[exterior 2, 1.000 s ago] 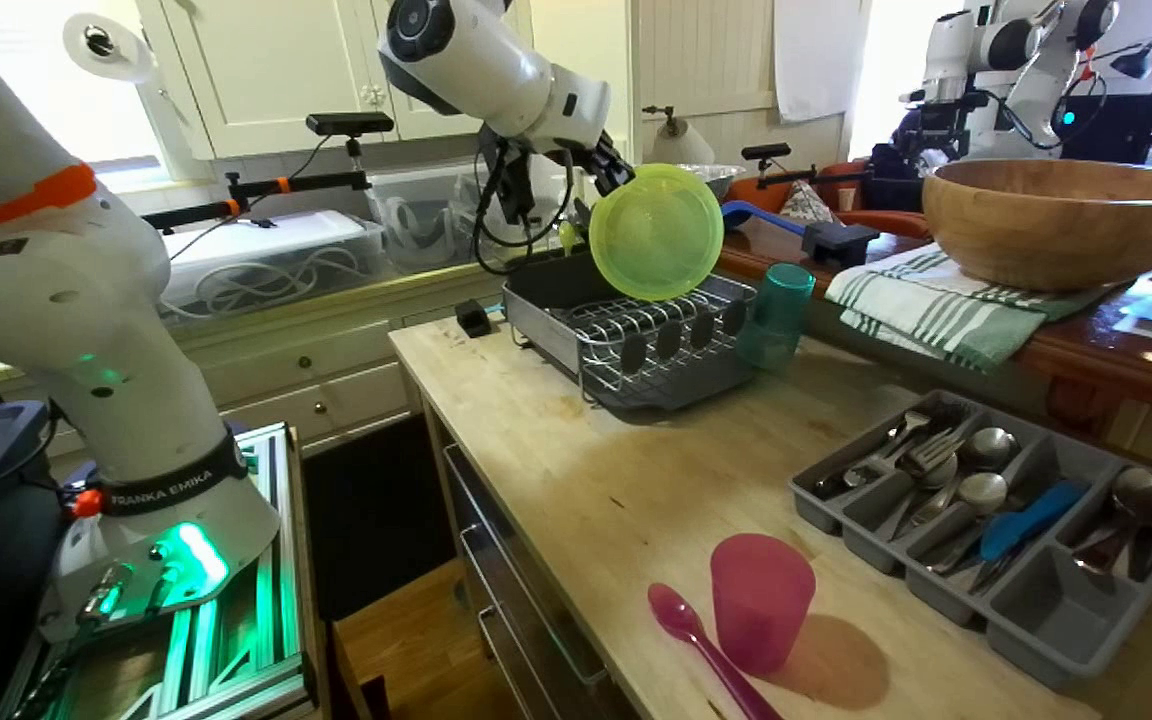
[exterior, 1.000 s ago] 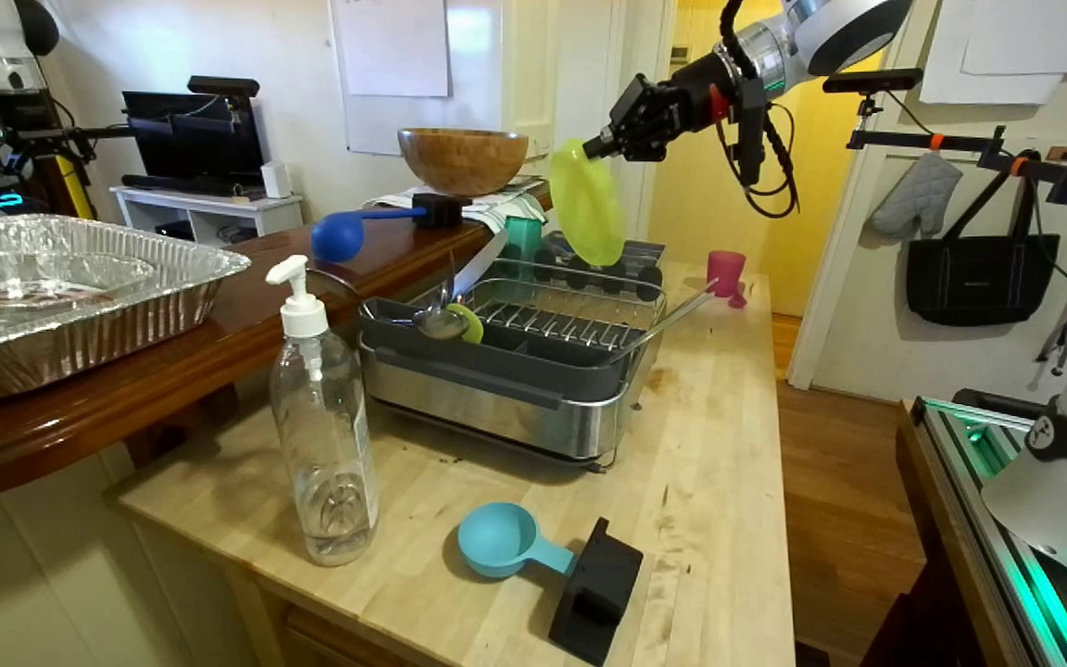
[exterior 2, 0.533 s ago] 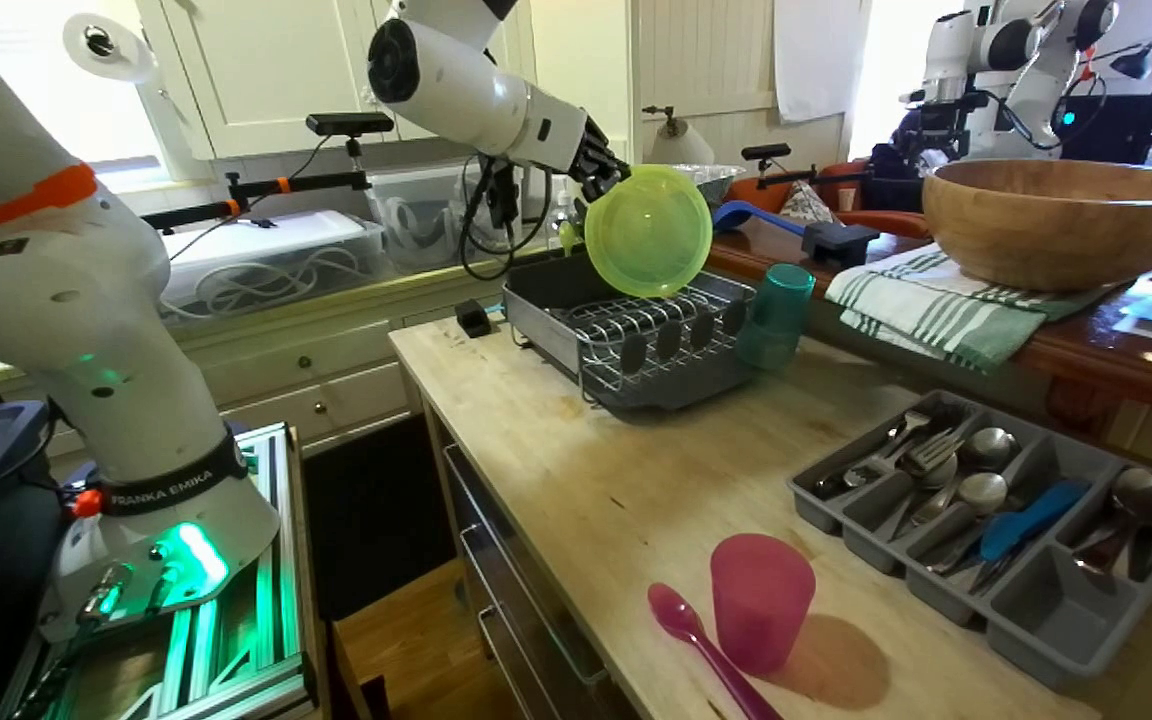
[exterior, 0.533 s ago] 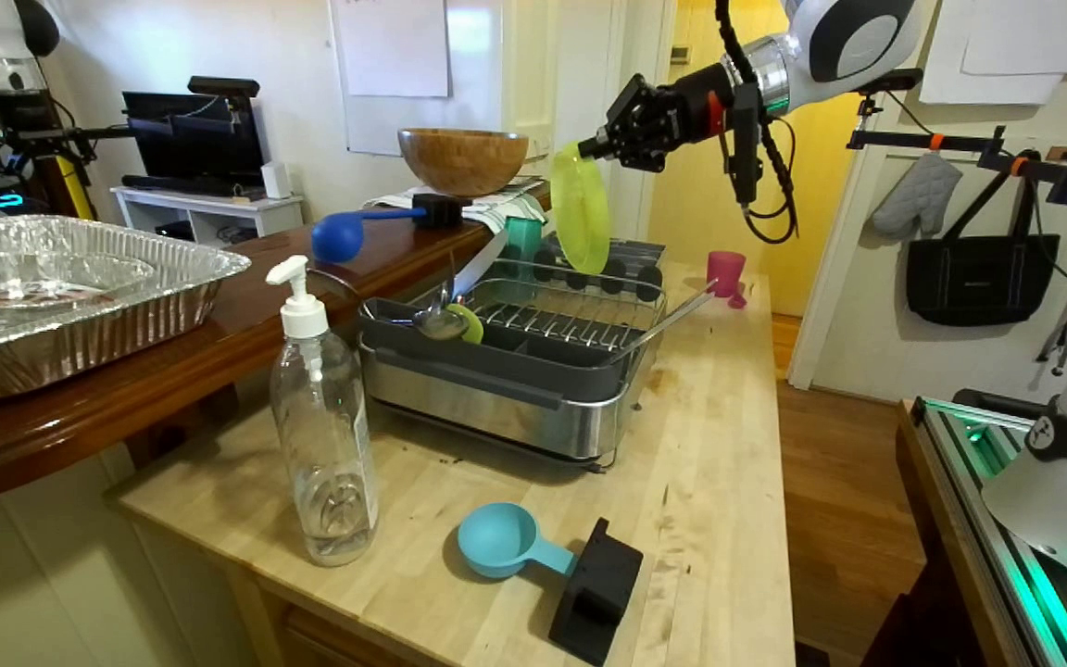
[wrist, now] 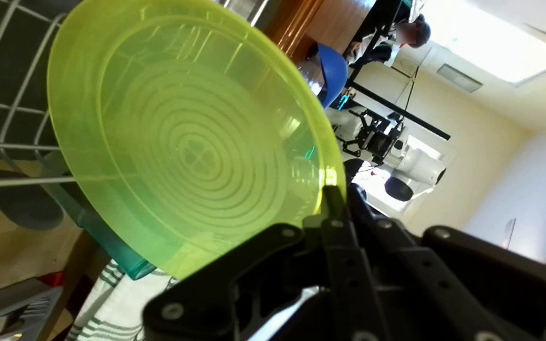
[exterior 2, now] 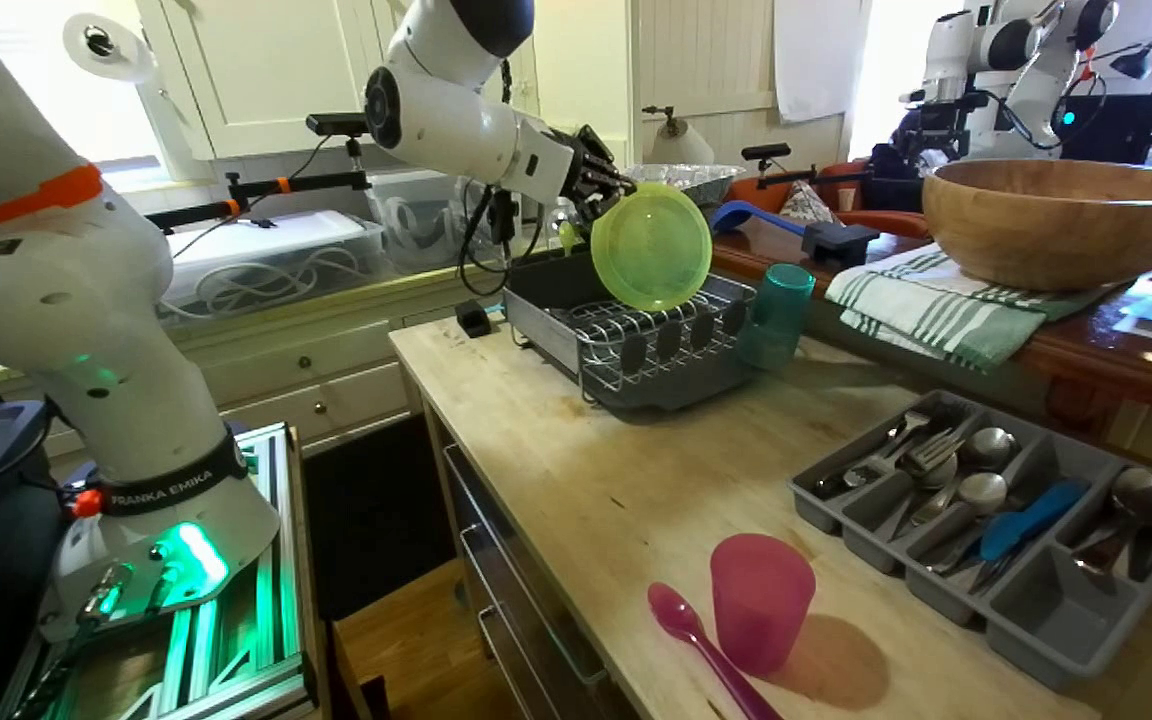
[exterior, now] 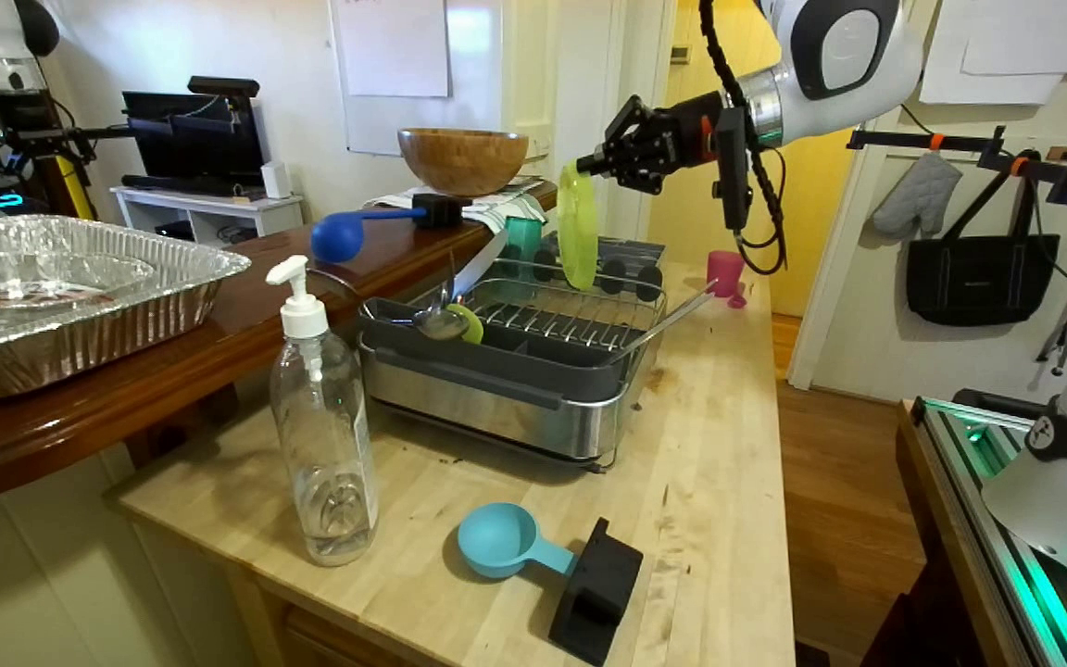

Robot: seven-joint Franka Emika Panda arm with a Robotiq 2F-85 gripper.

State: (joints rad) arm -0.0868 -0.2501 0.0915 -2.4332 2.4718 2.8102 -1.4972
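Wrist view: The gripper [wrist: 345, 198] holds a plate [wrist: 197, 156] nearly upright above a dish rack [exterior: 515, 371]. Jaws almost meet, the rim evidently thin.

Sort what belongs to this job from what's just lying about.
The job:
black two-fingered tool
translucent yellow-green round plate, gripped at its rim
grey steel-sided dish rack below, probably

Lying about:
round brown wooden bowl
pink tapered plastic cup
clear white-pump bottle
grey plastic cutlery tray
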